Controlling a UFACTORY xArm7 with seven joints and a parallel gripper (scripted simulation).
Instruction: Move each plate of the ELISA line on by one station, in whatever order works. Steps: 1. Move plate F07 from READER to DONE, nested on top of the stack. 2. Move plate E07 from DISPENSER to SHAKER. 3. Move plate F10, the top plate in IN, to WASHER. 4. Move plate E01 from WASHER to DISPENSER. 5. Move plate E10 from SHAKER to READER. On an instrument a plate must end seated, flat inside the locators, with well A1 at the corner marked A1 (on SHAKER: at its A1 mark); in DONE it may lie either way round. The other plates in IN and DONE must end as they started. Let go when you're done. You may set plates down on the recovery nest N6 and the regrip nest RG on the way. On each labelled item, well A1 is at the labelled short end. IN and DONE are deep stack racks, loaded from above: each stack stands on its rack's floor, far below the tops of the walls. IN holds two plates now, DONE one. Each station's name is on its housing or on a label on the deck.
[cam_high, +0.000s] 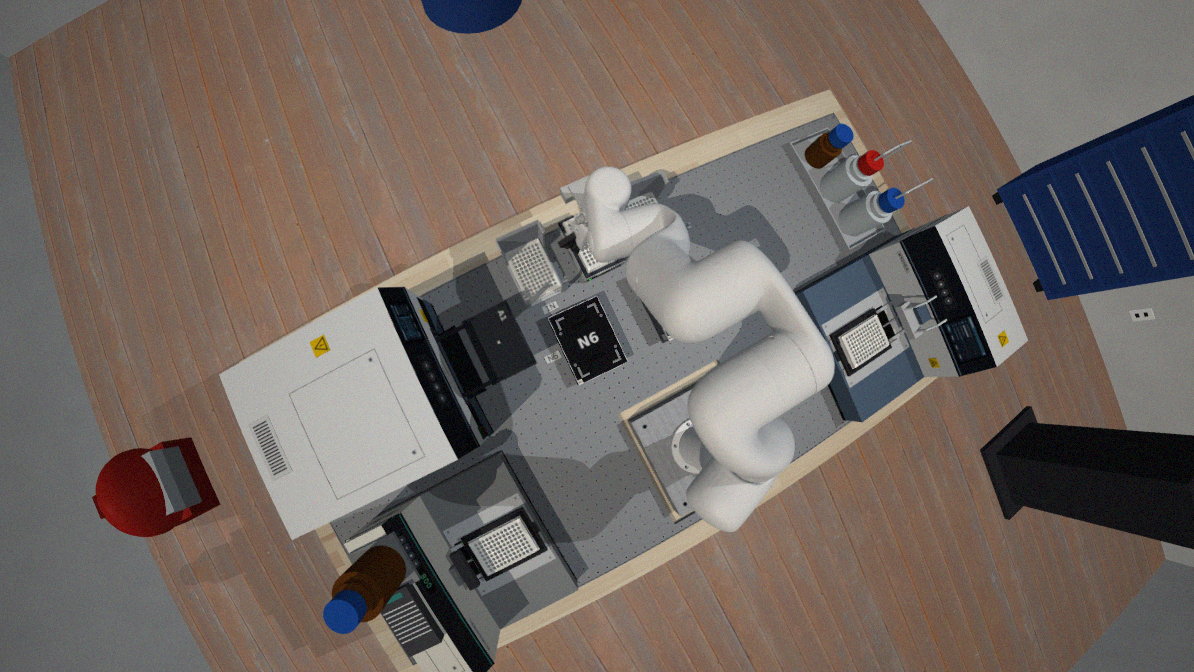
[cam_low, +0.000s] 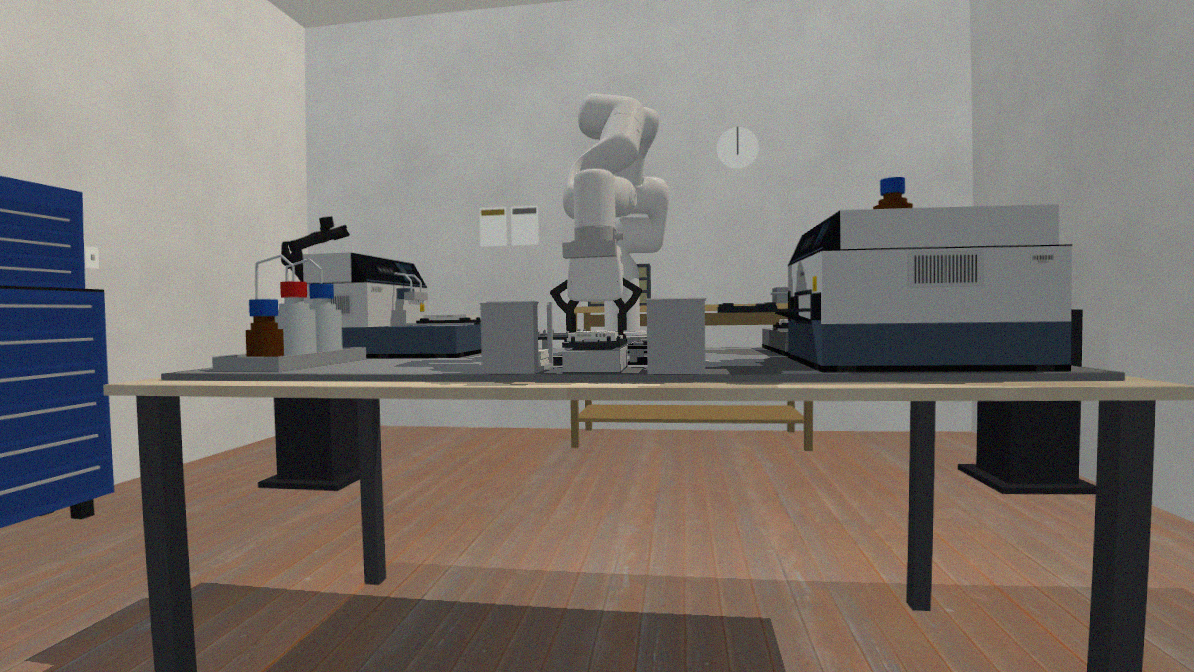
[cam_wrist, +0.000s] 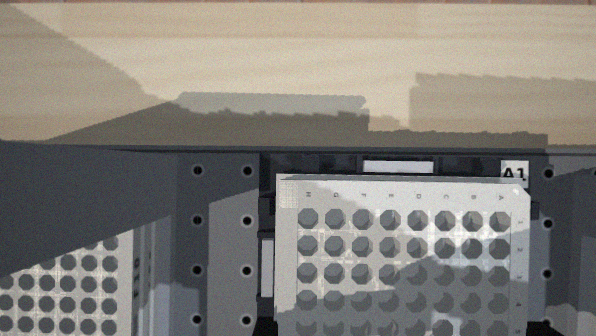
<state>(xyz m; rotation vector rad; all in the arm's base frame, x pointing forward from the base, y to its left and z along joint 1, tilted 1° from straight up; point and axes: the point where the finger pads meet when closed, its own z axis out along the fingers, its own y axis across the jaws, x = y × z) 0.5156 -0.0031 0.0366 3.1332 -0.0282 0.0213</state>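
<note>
My gripper (cam_low: 594, 328) reaches straight down between the two grey stack racks and is shut on the white well plate E10 (cam_high: 589, 260) (cam_low: 594, 338) (cam_wrist: 400, 250), which is at the SHAKER station. Its label cannot be read. In the wrist view the plate's notched corner lies by the A1 mark (cam_wrist: 514, 173). The READER's black tray (cam_high: 498, 338) stands out empty. One plate (cam_high: 862, 342) sits on the WASHER and another plate (cam_high: 503, 546) on the DISPENSER. The rack (cam_high: 511, 242) (cam_low: 675, 335) on the reader side shows a plate (cam_high: 532, 267) (cam_wrist: 65, 290) inside it.
The second rack (cam_low: 508, 336) stands close on the other side of the gripper, mostly hidden under the arm from above. The black nest N6 (cam_high: 588, 339) lies bare mid-deck. Reagent bottles (cam_high: 860, 171) (cam_low: 294, 325) stand in a holder at a deck corner.
</note>
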